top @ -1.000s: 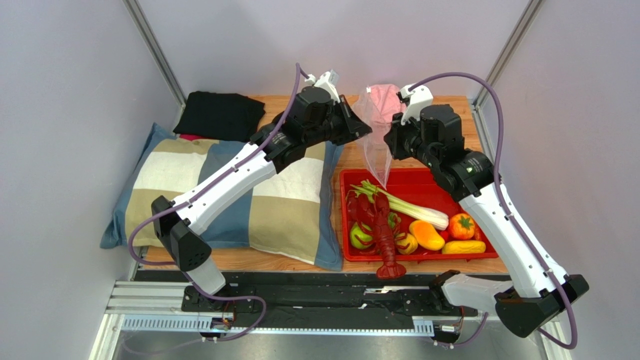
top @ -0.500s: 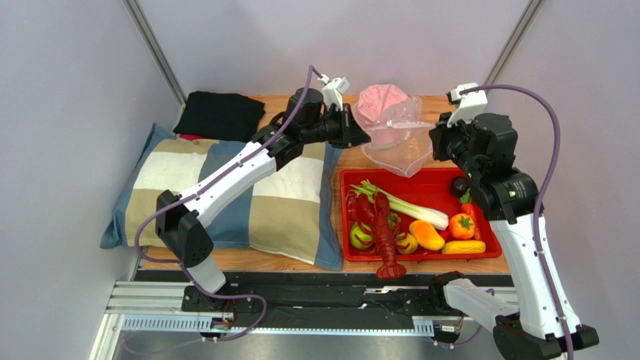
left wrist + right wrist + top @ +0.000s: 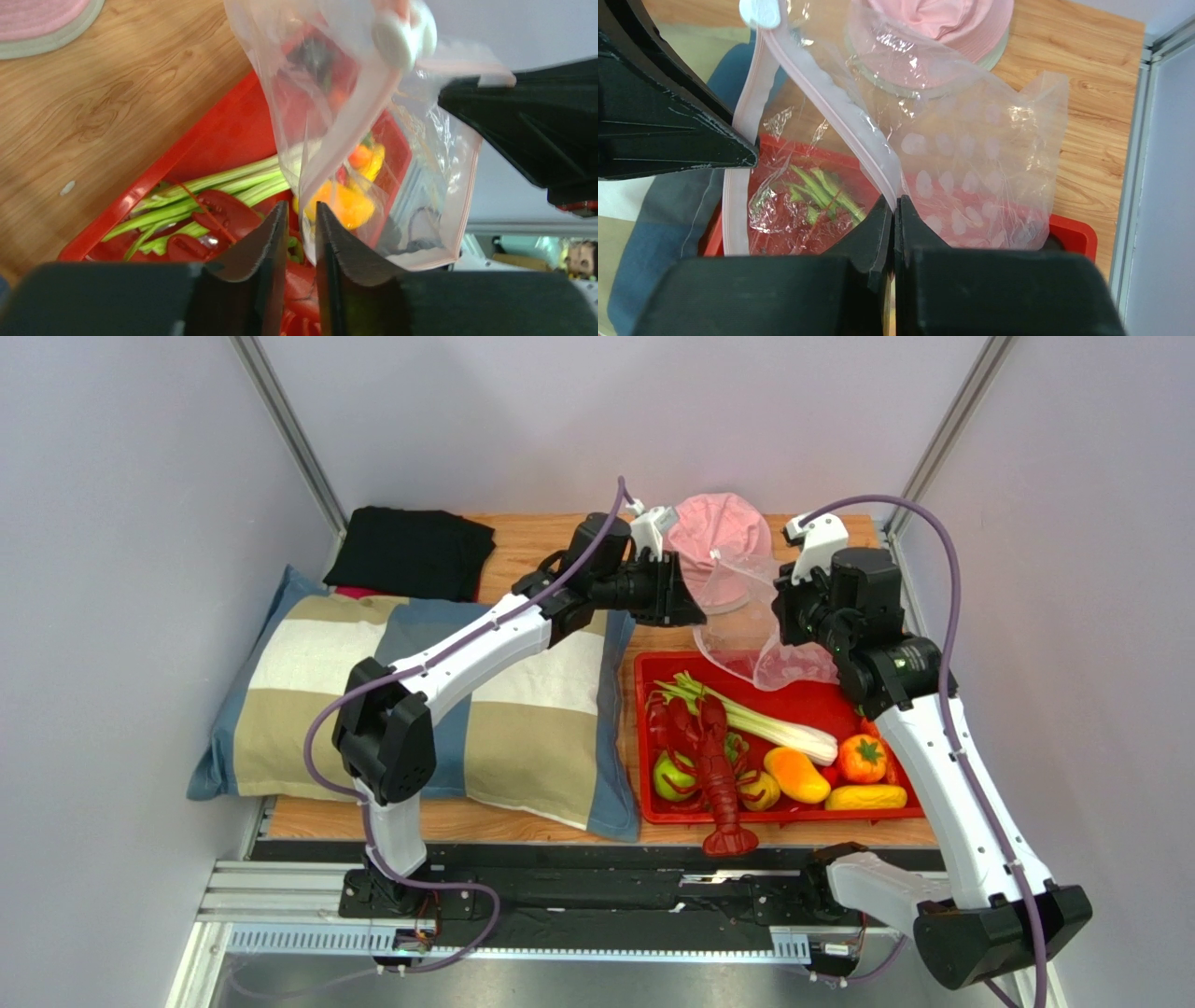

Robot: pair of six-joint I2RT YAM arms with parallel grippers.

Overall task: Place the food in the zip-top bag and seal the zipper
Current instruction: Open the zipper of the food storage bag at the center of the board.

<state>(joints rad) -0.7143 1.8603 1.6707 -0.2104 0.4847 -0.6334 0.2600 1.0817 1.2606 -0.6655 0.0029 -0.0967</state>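
The clear dotted zip-top bag (image 3: 758, 637) hangs over the far end of the red tray (image 3: 814, 815), between both grippers with its mouth spread. My left gripper (image 3: 690, 597) is opening at one lip of the bag (image 3: 421, 161). My right gripper (image 3: 780, 616) is shut on the other lip, pinching the pale pink zipper (image 3: 822, 105) in the right wrist view. The white slider (image 3: 760, 10) sits at the strip's end. The red lobster (image 3: 716, 756), the celery stalk (image 3: 758, 717) and the green apple (image 3: 673, 779) lie in the tray. I cannot make out the grape bunch.
The pink hat (image 3: 716, 546) lies on the wooden table behind the bag. A striped pillow (image 3: 449, 693) lies left of the tray, with a black cloth (image 3: 411, 549) behind it. Orange, yellow and red toy foods (image 3: 842, 770) fill the tray's right side.
The left gripper has come down and the right gripper has moved right, then partway back toward the left, and down. The bag went from hanging in a narrow point to spread open between the grippers.
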